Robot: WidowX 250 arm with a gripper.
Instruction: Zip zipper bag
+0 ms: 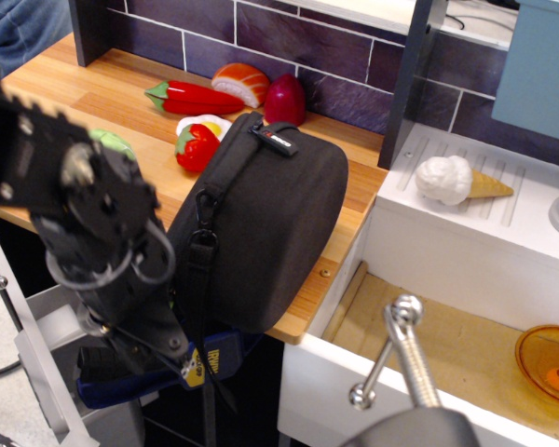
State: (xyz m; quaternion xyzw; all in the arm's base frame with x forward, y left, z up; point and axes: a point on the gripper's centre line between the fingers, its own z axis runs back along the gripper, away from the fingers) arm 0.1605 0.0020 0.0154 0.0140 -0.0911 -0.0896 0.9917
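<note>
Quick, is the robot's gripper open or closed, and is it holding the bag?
Gripper: cannot be told; its fingertips are hidden low beside the zipper bag, so neither its opening nor any hold on the bag shows.

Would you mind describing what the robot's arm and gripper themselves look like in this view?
The arm is matte black throughout, built from blocky, angular housings with round joint sections and small silver screw heads. A thin black cable loops loosely around its lower part. The image is blurred here, so the gripper at its lower end cannot be made out clearly, and no markings or labels are legible on it.
</note>
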